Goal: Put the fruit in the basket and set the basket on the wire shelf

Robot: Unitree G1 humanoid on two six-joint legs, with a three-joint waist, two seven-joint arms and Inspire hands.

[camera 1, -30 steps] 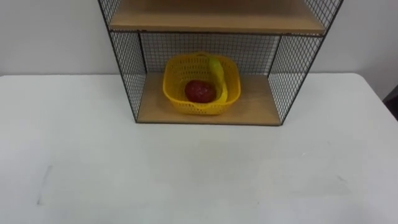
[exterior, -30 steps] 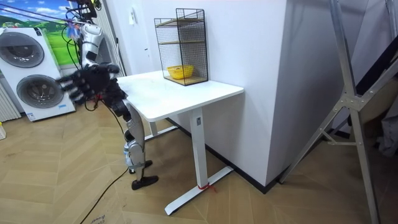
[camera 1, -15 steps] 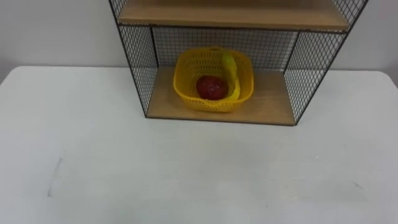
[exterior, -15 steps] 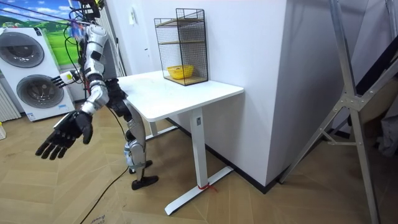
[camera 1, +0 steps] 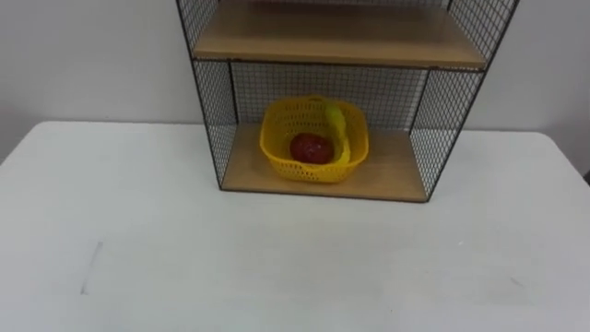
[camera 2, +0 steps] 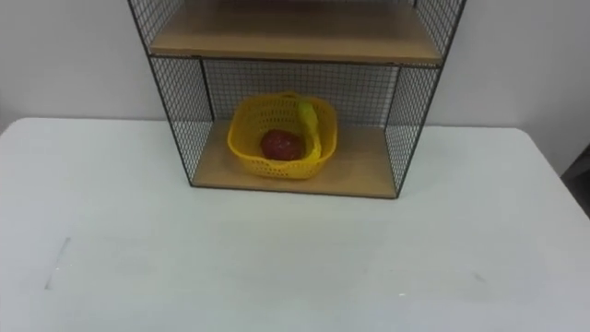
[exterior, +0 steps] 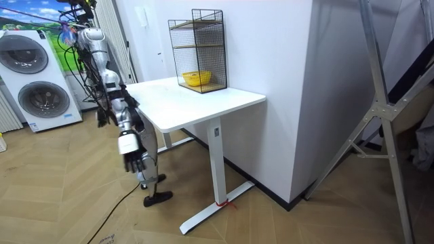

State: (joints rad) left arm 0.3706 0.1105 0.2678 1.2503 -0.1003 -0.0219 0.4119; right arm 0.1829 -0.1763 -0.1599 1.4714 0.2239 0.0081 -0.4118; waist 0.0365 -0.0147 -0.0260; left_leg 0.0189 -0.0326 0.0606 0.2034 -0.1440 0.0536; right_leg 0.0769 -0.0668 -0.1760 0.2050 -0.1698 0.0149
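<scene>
The yellow basket (camera 1: 313,140) stands on the lower wooden board of the black wire shelf (camera 1: 208,111), slightly left of the middle. Inside it lie a red fruit (camera 1: 312,148) and a yellow banana (camera 1: 337,129) that leans along its right wall. In the right eye view the basket (camera 2: 283,136) shows the same red fruit (camera 2: 279,145) and banana (camera 2: 311,124). In the room view I stand at the table's end on the room view's left, well back from the shelf (exterior: 197,47). My right hand (exterior: 132,163) hangs low beside my body, below the table top.
The shelf sits at the far edge of a white table (camera 1: 295,267) against a white wall, with an upper wooden board (camera 1: 336,37) above the basket. In the room view, washing machines (exterior: 30,78) stand behind me and a metal stand (exterior: 386,129) at the right.
My right arm has swung down from stretched out to hanging at my side. The eye view has shifted with the camera; basket and fruit stay where they were on the shelf.
</scene>
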